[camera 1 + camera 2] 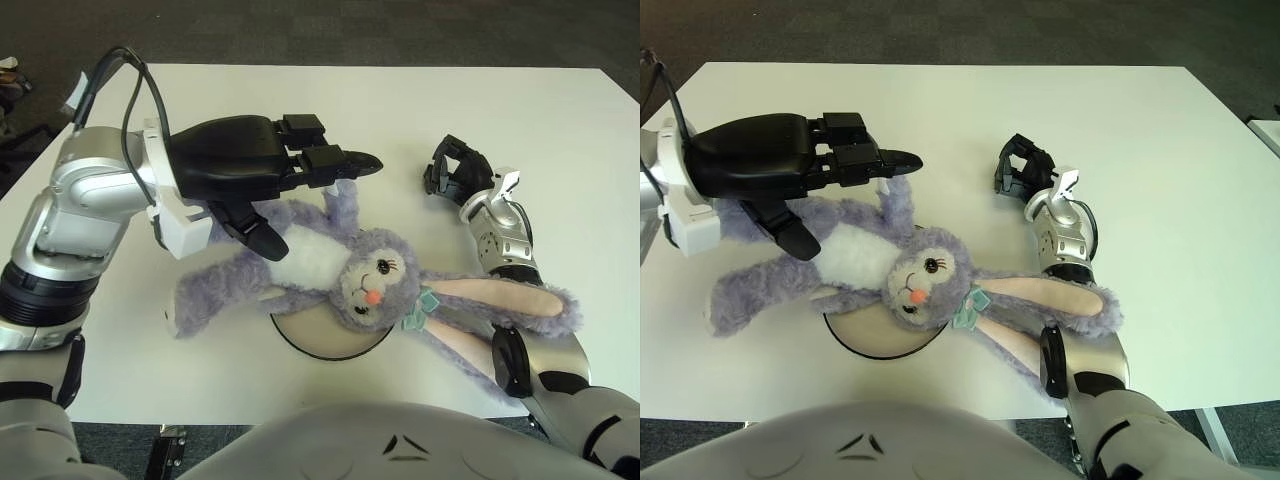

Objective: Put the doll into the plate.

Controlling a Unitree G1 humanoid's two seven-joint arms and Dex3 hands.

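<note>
Purple plush bunny [330, 265] half on plate [325, 342], body overhanging toward 10 o'clock; left hand [265, 175] released above it, right hand [455, 172] clenched, idle at 2 o'clock.

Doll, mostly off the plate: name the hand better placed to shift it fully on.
Left. The left hand hovers open right above the doll, whose head overlaps the plate. The right hand sits curled beyond the doll's ear.
</note>
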